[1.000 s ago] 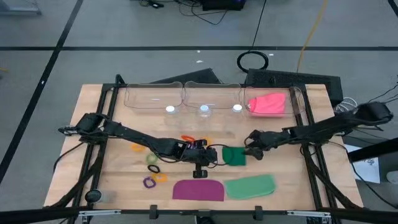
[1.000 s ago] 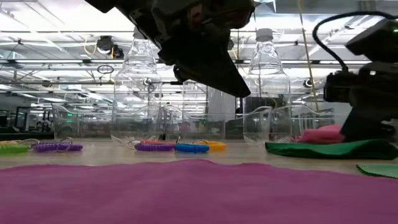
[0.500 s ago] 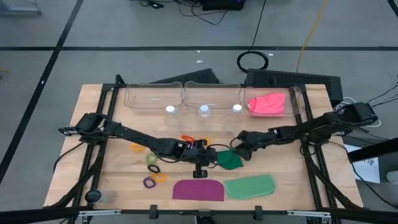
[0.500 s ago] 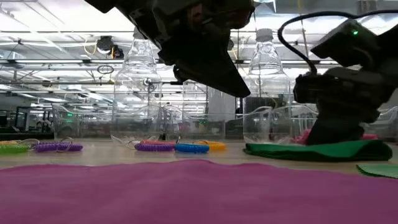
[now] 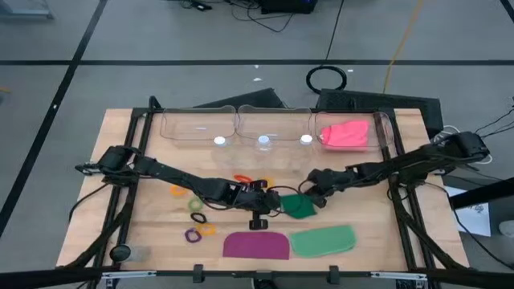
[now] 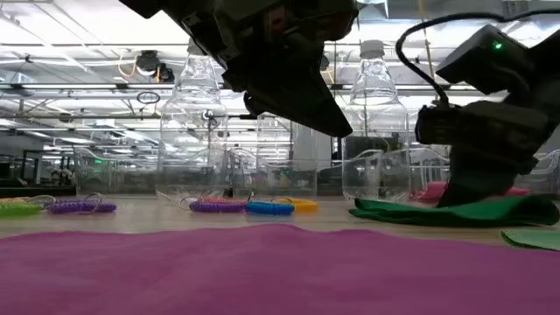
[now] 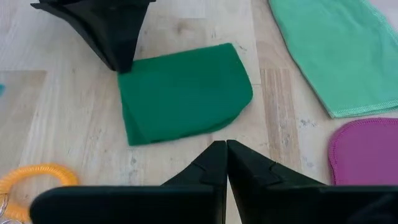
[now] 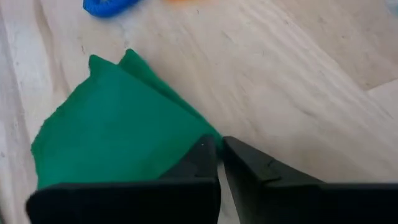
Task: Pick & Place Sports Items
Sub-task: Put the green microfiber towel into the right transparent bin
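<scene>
At table centre, the right gripper (image 5: 309, 195) has pinched shut on the dark green cloth's (image 5: 298, 206) two-o'clock edge; light, limp and foldable, it should lift best by that hem, while the left gripper (image 5: 271, 200) waits closed just beside it.

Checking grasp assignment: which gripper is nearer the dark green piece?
Right. The right gripper is shut on the dark green piece at its edge; the left gripper sits shut just beside it.
</scene>
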Available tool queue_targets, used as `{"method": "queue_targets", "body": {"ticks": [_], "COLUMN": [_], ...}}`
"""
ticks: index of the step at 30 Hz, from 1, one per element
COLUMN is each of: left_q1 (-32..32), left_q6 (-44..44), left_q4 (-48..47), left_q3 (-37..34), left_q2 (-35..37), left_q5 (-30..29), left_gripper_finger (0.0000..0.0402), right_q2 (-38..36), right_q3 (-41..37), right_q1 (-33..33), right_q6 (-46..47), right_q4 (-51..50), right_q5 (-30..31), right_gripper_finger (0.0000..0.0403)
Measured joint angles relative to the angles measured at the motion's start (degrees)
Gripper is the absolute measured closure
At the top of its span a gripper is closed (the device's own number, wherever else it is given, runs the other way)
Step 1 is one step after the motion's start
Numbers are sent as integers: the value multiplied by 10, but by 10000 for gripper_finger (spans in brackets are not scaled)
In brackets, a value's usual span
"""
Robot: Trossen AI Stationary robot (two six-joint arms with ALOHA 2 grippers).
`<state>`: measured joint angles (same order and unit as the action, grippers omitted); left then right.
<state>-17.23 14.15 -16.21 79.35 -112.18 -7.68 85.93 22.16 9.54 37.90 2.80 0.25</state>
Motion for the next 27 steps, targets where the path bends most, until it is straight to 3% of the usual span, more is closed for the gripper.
{"method": "queue_targets", "body": {"ticks": [7, 16, 27], "left_q1": [0, 0, 4], "left_q6": [1, 10, 3], "left_q4": [0, -3, -1], "left_q3": [0, 0, 0], "left_q2": [0, 0, 0], "left_q5": [0, 0, 0], "left_gripper_finger": [392, 392, 392], "right_q2": [-106, -238, -312], "right_q3": [55, 98, 100], "right_q1": [1, 6, 32], "right_q6": [-69, -114, -118], "right_q4": [-48, -36, -68], "right_q5": [23, 42, 90], "right_gripper_finger": [403, 403, 403]}}
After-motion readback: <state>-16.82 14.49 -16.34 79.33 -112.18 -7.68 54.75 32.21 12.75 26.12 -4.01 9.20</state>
